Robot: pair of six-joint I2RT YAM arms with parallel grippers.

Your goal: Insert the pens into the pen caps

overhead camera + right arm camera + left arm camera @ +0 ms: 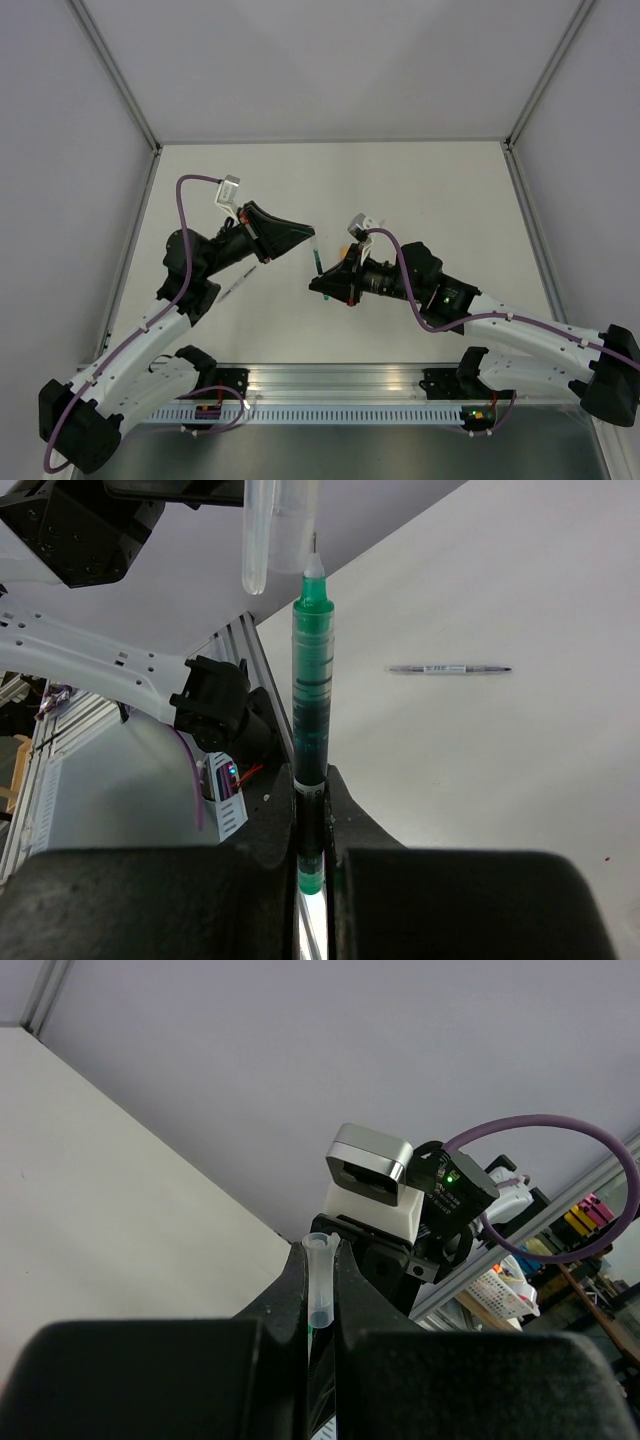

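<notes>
Plainly, the right gripper has its jaws clamped on the lower barrel of the green pen. In the right wrist view the pen stands straight up the middle of the frame, tip uppermost.

The left gripper has its jaws pinched on a clear cap, which pokes out between them.

At the top of the right wrist view the cap hangs down with its mouth facing the pen. The tip sits right at that mouth, and whether it has entered is hard to tell. The 2 long axes look nearly in line, with the cap perhaps a shade left of the tip.

In the top view both grippers meet at the middle of the frame, the cap just above the pen, so neither arm is clearly nearer. The coming push should probably run along the pen's axis, after a small sideways trim.

A grey pen lies flat on the table, well apart to the left. A small orange stub shows beside the right gripper.
</notes>
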